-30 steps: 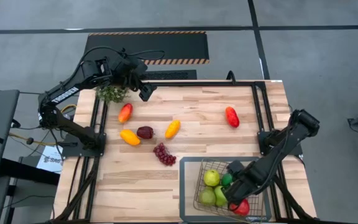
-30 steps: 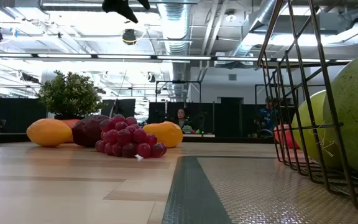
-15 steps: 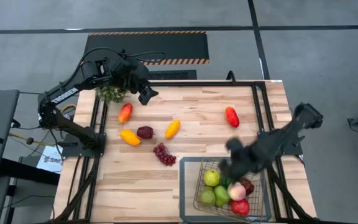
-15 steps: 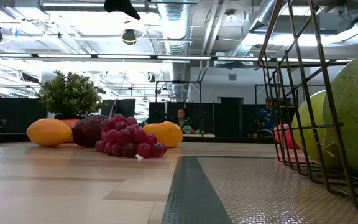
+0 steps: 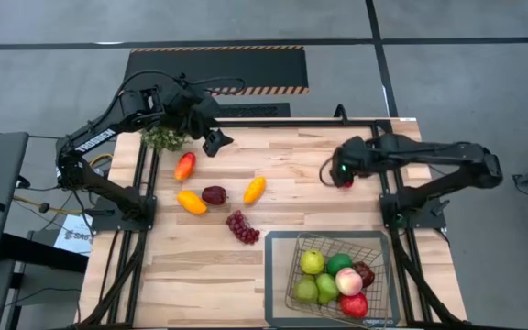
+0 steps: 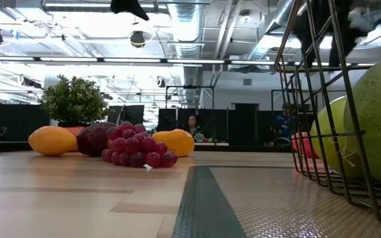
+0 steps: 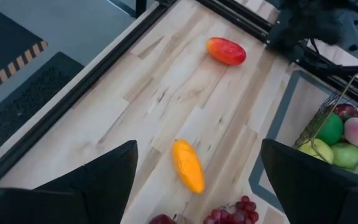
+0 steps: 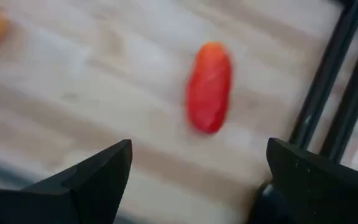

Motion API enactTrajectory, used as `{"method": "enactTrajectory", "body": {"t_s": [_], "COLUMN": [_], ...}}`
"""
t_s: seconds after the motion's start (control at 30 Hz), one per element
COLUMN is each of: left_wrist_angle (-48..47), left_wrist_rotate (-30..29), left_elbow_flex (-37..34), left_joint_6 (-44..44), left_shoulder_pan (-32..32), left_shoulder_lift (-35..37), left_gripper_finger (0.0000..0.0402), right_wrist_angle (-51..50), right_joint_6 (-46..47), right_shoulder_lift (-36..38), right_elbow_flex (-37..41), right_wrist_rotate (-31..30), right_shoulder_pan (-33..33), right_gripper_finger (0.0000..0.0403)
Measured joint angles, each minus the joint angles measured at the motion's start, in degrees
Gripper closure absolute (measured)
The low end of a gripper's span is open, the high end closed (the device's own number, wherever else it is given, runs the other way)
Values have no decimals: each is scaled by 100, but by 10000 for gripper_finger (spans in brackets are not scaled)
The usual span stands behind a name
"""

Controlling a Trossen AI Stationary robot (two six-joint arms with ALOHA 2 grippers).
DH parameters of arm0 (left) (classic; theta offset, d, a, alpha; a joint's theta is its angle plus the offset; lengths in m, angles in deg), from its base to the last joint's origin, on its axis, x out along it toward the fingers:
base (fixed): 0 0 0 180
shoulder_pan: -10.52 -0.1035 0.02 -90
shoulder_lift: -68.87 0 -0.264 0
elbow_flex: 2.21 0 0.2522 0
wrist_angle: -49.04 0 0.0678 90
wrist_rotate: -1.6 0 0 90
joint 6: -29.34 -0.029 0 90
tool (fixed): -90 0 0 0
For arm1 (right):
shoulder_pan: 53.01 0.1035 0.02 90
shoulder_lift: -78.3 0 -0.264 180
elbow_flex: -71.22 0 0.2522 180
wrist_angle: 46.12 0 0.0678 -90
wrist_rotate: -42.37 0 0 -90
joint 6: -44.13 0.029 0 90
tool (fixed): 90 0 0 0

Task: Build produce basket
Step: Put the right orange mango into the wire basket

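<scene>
Produce lies in two groups on the wooden table point(image 5: 291, 197). Near the table's front right corner stands the wire basket point(image 5: 293, 275), and inside it are green pears and apples point(image 5: 313, 262), a lime-green fruit point(image 5: 339, 263), a pink peach point(image 5: 349, 281), a dark red piece point(image 5: 366, 272) and a red apple point(image 5: 355, 304). Loose on the boards toward the left are a red-orange pepper point(image 5: 184, 166), a yellow-orange pepper point(image 5: 191, 202), a dark maroon fruit point(image 5: 214, 194), an orange pepper point(image 5: 255, 190) and a bunch of purple grapes point(image 5: 242, 226) — the grapes lie nearest the basket. A long red pepper point(image 7: 226, 51) lies alone toward the far right. The right gripper point(image 5: 328, 170) hangs directly above that pepper, its fingers spread wide and holding nothing; in the right wrist view the pepper sits between the two dark fingers point(image 8: 86, 180), clear of both. The left gripper point(image 5: 214, 142) hovers over the far left corner beside the potted plant point(image 5: 164, 137), its fingers also wide apart and empty — no fruit touches them.
</scene>
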Motion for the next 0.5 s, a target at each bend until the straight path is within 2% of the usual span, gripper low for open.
{"method": "enactTrajectory", "body": {"t_s": [0.23, 0.37, 0.5], "left_wrist_angle": [-64, -60, -57], "left_wrist_rotate": [-79, -83, -133], "left_elbow_flex": [0, 0, 0], "left_joint_6": [2, 4, 4], "left_shoulder_pan": [0, 0, 0], "left_shoulder_lift": [0, 0, -2], "left_gripper_finger": [74, 74, 74], "right_wrist_angle": [1776, 2398, 2752], "right_joint_6": [-1553, -1934, -2234], "right_shoulder_lift": [73, -196, -526], "right_elbow_flex": [1447, 1935, 2101], "right_wrist_rotate": [726, 861, 874], "right_shoulder_pan": [-1133, -1562, -1922], "right_gripper_finger": [14, 14, 14]}}
